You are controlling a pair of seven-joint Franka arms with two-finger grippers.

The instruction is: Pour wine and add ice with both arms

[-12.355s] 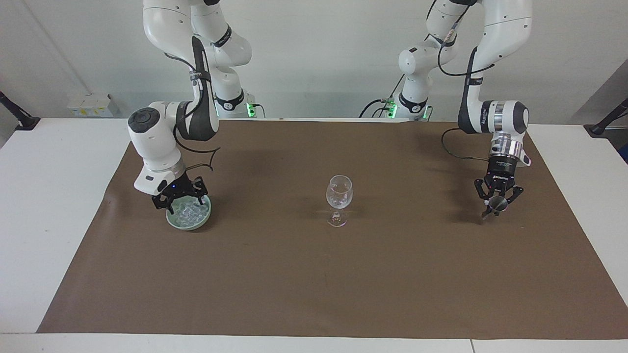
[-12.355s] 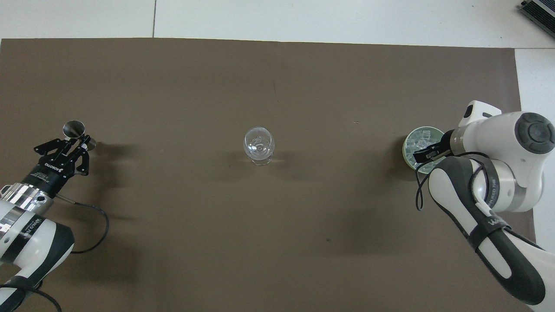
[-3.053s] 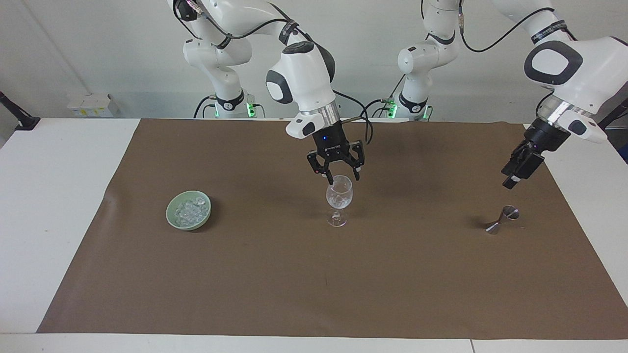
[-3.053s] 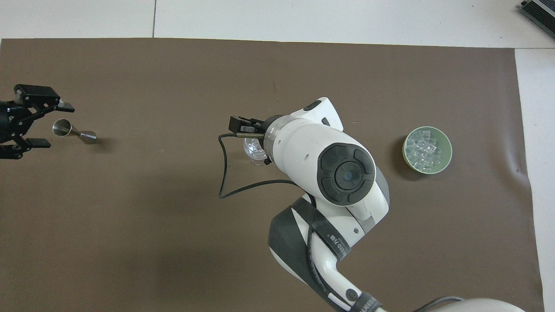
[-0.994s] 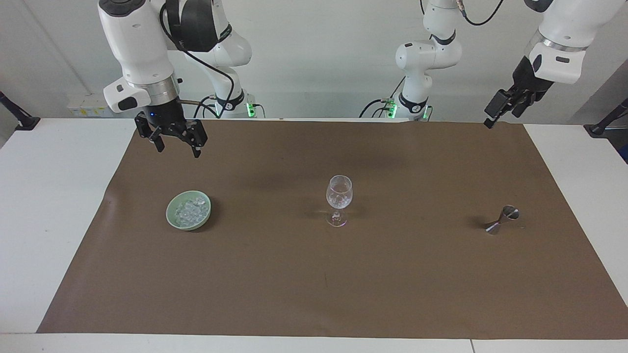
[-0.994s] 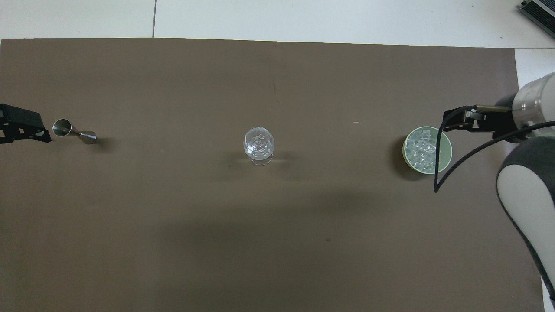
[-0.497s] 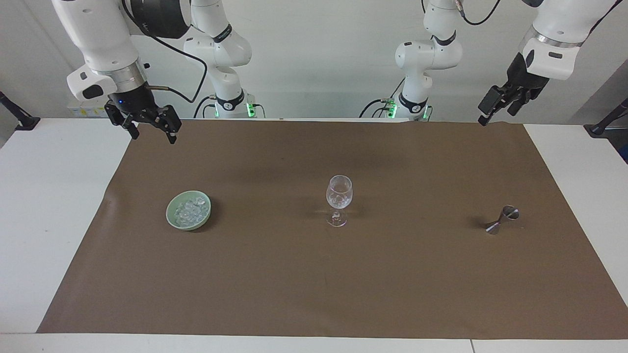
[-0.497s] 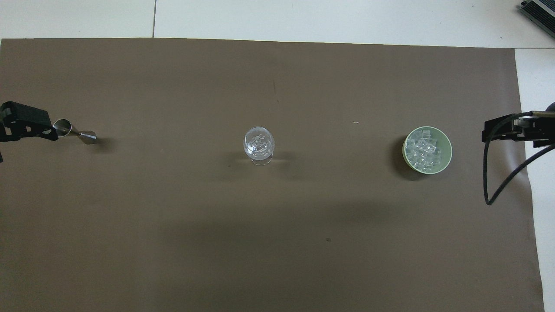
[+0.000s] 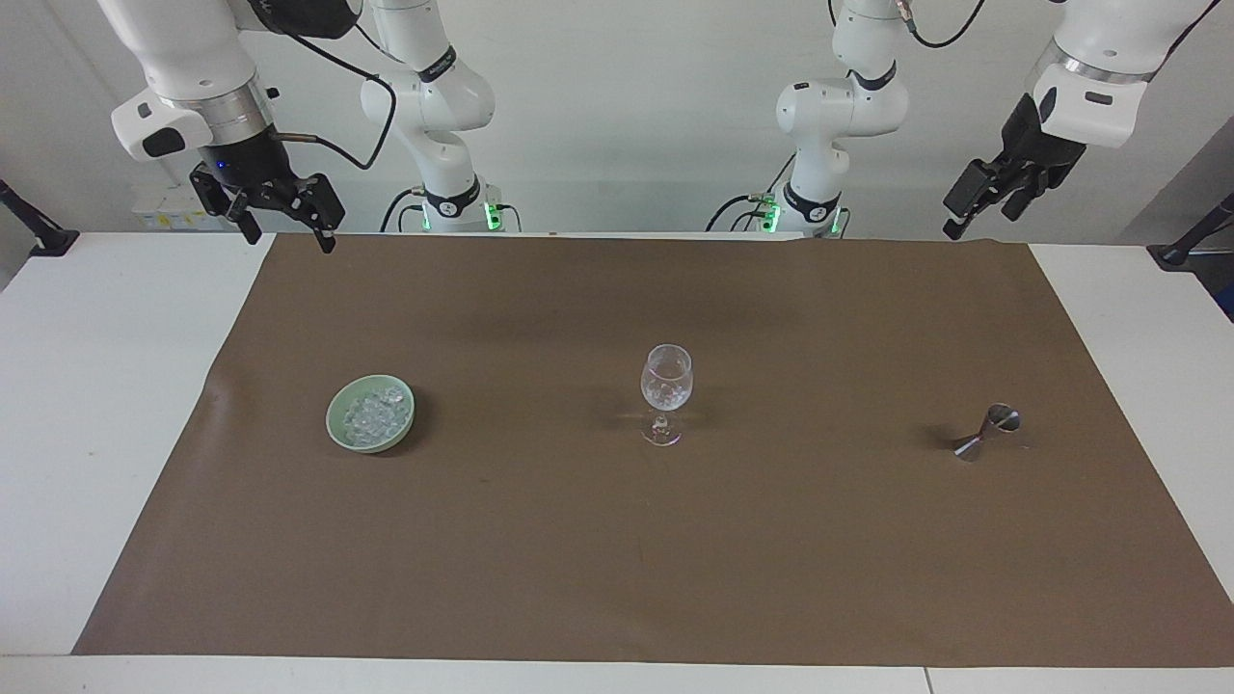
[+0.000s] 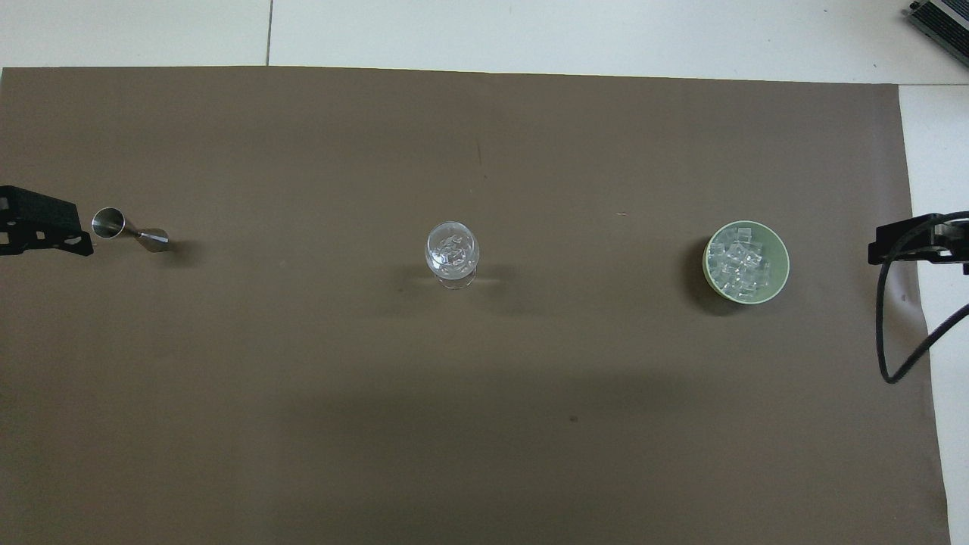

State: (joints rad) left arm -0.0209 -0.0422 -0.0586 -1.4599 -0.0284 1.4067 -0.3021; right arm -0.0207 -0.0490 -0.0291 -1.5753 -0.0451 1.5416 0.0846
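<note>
A clear stemmed glass (image 9: pixel 666 386) (image 10: pixel 452 250) stands mid-mat with some ice chunks in its bowl. More ice (image 9: pixel 371 416) (image 10: pixel 738 265) fills a pale green bowl (image 9: pixel 334 424) (image 10: pixel 783 266) toward the right arm's end. A small steel jigger (image 9: pixel 988 431) (image 10: pixel 129 231) stands upright toward the left arm's end. Wine is out of view. My right gripper (image 9: pixel 286 236) (image 10: pixel 908 242) hangs open and empty, high over the mat's end near the bowl. Over the other end, my left gripper (image 9: pixel 976 224) (image 10: pixel 45 227) is raised, open and empty.
A brown mat (image 9: pixel 617 540) covers most of the white table (image 9: pixel 96 434). White strips of table show at both ends. The right arm's black cable (image 10: pixel 893 356) dangles over the mat's edge near the bowl.
The right gripper has risen almost straight up from the bowl's area. The left gripper has opened and risen. Glass and bowl stay put; the jigger has been set down.
</note>
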